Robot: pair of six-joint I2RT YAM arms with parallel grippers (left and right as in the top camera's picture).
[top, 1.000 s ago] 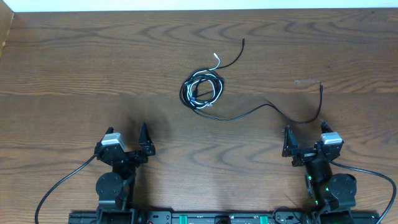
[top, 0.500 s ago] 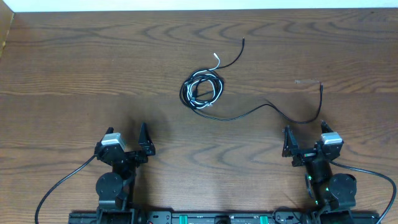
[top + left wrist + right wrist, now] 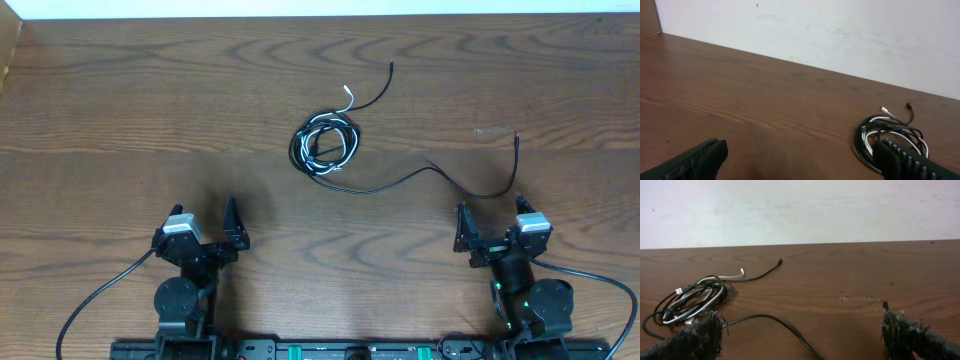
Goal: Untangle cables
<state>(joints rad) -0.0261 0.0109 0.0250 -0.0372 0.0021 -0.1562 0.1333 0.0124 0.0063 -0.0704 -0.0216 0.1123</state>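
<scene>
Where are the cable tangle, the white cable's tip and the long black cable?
cable tangle (image 3: 322, 147), overhead view, middle of the coil.
white cable's tip (image 3: 347, 91), overhead view, its loose end.
long black cable (image 3: 430, 167), overhead view, its hump.

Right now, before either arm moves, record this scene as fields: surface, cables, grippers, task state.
surface: wooden table
tangle: coil of cables, black and white, mid-table
loose run: black cable trailing from the coil toward the right arm
left gripper: open, holding nothing
right gripper: open, holding nothing
task state: untangling not yet begun
</scene>
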